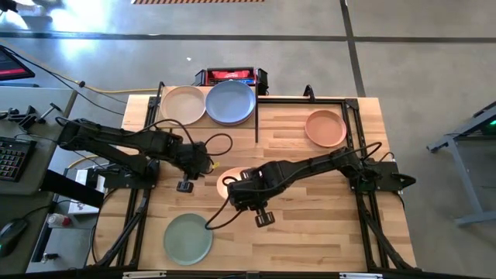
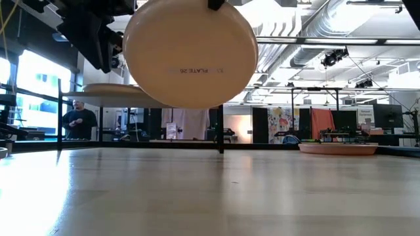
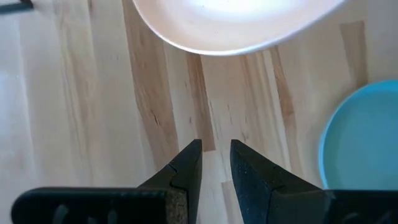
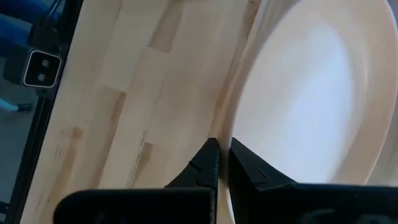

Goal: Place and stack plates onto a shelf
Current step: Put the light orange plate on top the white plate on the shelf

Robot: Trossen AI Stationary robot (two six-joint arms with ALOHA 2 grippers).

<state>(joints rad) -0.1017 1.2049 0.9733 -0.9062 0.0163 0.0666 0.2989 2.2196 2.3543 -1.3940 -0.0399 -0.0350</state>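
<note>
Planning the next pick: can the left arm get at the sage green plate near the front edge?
Probably yes: the left gripper is empty and open, with bare table between it and the sage green plate.

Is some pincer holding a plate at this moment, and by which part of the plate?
Yes. The right pincer holds the cream plate by its rim, lifted above the table. The left pincer holds nothing; its fingers stand slightly apart.

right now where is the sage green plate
In the high view the sage green plate lies flat on the tabletop near its front edge, on the left arm's side, apart from the other plates.
</note>
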